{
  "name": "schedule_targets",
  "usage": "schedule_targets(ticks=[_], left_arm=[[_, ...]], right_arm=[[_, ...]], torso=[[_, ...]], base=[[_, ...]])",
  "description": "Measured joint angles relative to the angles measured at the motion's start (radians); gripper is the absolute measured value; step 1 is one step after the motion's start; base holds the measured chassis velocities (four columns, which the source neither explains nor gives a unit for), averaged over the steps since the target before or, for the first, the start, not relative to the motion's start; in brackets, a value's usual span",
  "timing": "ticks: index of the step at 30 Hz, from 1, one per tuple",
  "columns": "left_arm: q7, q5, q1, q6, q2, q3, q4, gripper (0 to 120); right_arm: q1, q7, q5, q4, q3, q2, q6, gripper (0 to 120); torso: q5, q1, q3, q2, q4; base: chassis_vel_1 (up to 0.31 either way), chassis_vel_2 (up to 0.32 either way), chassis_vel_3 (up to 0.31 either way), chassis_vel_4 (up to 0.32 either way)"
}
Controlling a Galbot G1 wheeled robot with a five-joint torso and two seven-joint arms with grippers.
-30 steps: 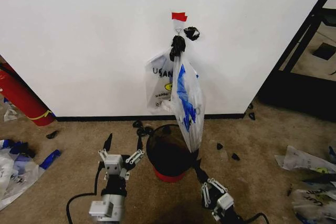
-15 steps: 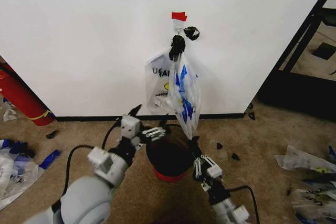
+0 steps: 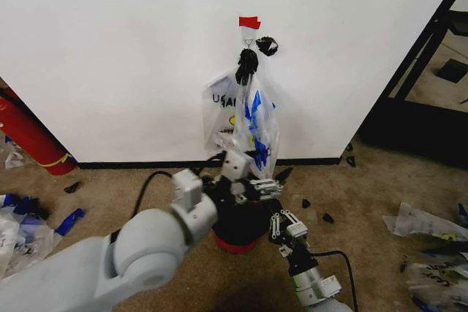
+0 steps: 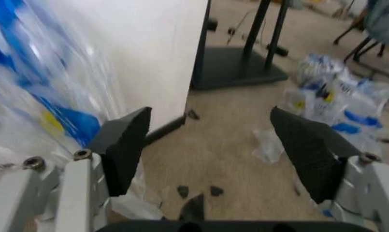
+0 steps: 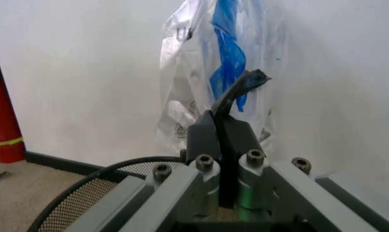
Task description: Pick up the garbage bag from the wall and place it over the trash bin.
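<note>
Tan carpet (image 3: 117,195) with trash bin (image 3: 238,235), scattered plastic bags (image 3: 428,224), black clumps (image 3: 316,211).

Translucent white garbage bag (image 3: 245,118) with blue patches; black, red-based trash bin (image 3: 235,233).

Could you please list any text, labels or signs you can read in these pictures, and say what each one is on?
"U" and further dark letters too cut off to read: on the garbage bag hanging on the wall.
Smaller print lower on the bag: too small to read.
Yellow mark on the bag: partly hidden, not legible.
Red tape strip: no writing visible.
</note>
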Motion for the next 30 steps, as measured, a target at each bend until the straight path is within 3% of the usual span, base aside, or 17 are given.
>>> schedule_targets(ticks=[4,12,20,30], left_arm=[[-0.029,0.042,-0.070,0.043,-0.060,0.061,0.102,72],[-0.005,0.203,-0.111,0.060,-0.079,0.119,0.224,73],[-0.003,0.223,-0.112,0.059,-0.094,0.133,0.287,72],[0.012,0.265,-0.117,0.052,-0.039,0.135,0.293,67]], right_arm=[[-0.022,-0.001,0.000,0.012,0.012,-0.003,0.011,0],[-0.039,-0.004,0.004,0.022,0.021,-0.009,0.022,0],[-0.045,-0.005,0.006,0.033,0.024,-0.015,0.025,0],[-0.056,-0.009,0.010,0.040,0.031,-0.017,0.033,0]], torso=[[-0.0001,0.000,0.000,0.000,-0.0001],[-0.0001,0.000,0.000,0.000,0.0001],[-0.0002,0.000,0.000,0.000,0.0000],[-0.0002,0.000,0.000,0.000,0.0000]], base=[[0.000,0.000,0.000,0.000],[0.000,0.000,0.000,0.000],[0.000,0.000,0.000,0.000],[0.000,0.000,0.000,0.000]])
